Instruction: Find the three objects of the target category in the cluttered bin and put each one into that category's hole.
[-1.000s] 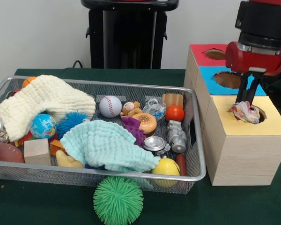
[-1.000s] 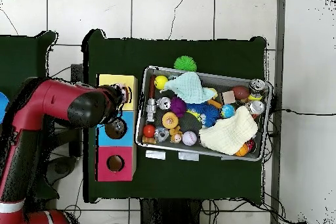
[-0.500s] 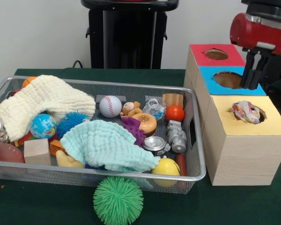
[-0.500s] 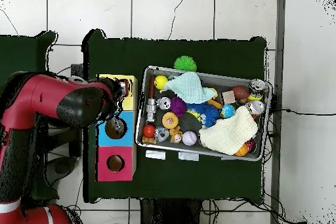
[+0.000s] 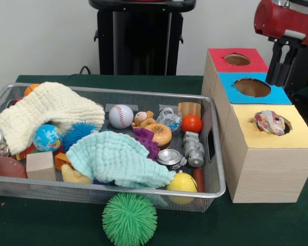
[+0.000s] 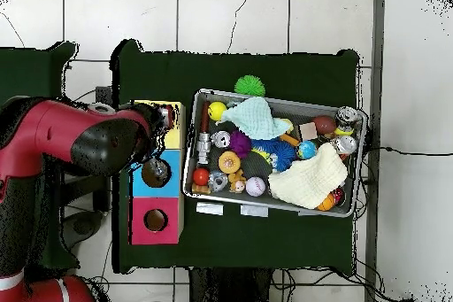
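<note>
Gripper (image 5: 281, 64) has risen off the yellow box since a second ago and now hangs over it, fingers close together, nothing held. The wad (image 5: 269, 122) of crumpled cloth sits in the yellow hole (image 5: 282, 124), part sticking out. Yellow box (image 5: 267, 154) is at the row's front end, red box (image 5: 233, 59) at the back. Mesh bin (image 5: 213, 148) just beside the boxes holds two cloths, balls, metal bits. Green spiky ball (image 5: 129, 219) lies on the table against the bin's front rim.
</note>
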Motion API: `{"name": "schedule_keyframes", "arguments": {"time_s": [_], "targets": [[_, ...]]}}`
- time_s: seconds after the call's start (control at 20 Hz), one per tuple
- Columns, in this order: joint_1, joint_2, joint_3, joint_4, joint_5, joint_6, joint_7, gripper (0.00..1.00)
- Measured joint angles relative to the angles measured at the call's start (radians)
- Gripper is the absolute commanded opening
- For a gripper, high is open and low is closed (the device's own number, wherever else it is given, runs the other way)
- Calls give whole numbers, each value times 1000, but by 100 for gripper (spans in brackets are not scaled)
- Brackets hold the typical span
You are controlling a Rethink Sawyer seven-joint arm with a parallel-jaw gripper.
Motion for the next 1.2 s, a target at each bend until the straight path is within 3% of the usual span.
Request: {"name": "schedule_keyframes", "arguments": {"time_s": [0.65,1.2], "targets": [[5,-3,1,16,0,100,0,0],[8,36,21,126,-13,198,0,0]]}}
